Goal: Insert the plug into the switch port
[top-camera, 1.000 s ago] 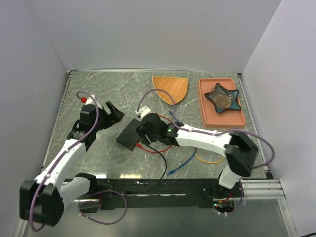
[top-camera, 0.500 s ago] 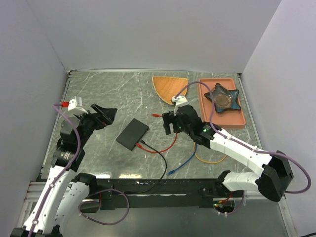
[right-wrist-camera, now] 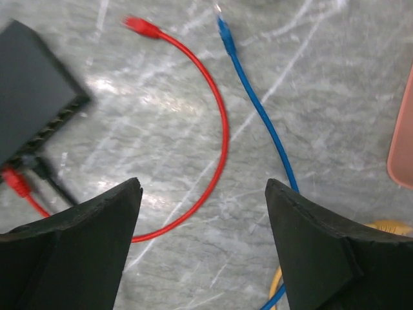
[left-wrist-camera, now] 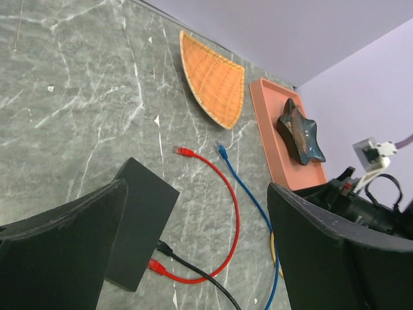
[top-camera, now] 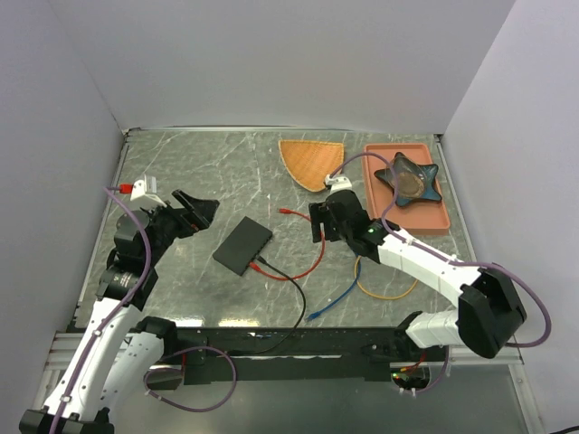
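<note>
Left gripper (left-wrist-camera: 197,190) and right gripper (right-wrist-camera: 203,187) gaping empty, we should straddle the red plug (right-wrist-camera: 139,26) squarely before closing.

On the worktop (top-camera: 181,172), the box (top-camera: 242,246) lies left of the looped cables (top-camera: 320,255), with the basket (top-camera: 312,163) and tray (top-camera: 398,215) behind.

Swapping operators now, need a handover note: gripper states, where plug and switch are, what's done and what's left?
Left gripper: open, empty, left of the switch.
Right gripper: open, empty, above the red cable.
Red plug is plugged into the switch beside the black cable; blue plug lies loose on the table.
Done: insertion, apparently.
Left: confirm full seating, which can't be judged from these views.
</note>
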Available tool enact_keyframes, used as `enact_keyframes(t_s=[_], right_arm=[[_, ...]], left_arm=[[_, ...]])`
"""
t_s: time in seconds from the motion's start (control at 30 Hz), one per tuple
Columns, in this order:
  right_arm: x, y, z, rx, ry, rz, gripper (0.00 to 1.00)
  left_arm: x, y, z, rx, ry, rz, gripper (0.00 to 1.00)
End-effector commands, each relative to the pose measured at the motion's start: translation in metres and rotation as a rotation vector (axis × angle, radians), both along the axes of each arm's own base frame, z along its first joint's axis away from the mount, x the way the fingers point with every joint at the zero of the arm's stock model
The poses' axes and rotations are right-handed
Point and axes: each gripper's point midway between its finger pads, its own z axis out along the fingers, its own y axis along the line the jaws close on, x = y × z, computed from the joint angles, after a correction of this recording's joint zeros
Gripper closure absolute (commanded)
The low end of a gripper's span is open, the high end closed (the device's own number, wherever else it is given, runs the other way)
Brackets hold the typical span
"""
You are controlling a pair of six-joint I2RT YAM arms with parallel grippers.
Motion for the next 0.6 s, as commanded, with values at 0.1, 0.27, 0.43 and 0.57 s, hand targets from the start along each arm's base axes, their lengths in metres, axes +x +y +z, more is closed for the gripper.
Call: enact_keyframes(t_s=[0.1, 0.27, 0.43, 0.57], right_arm=[[0.003, -0.036, -0.02, 0.018, 0.065, -0.207, 0.23], [-0.001, -0.062, -0.035, 0.067, 0.111, -0.318, 0.31], [-0.005, -0.091, -0.06, 0.078, 0.215, -0.442, 0.32], [-0.007, -0.11, -0.075, 0.074, 0.275, -0.526, 0.34]], left_arm=[[0.001, -0.004, 0.012, -0.007, -0.022, -0.02, 0.04], [0.004, -0.005, 0.008, -0.001, -0.012, -0.026, 0.04], [0.006, -0.011, 0.002, -0.021, -0.011, -0.049, 0.04], [0.007, -0.011, 0.003, -0.014, -0.011, -0.052, 0.04]])
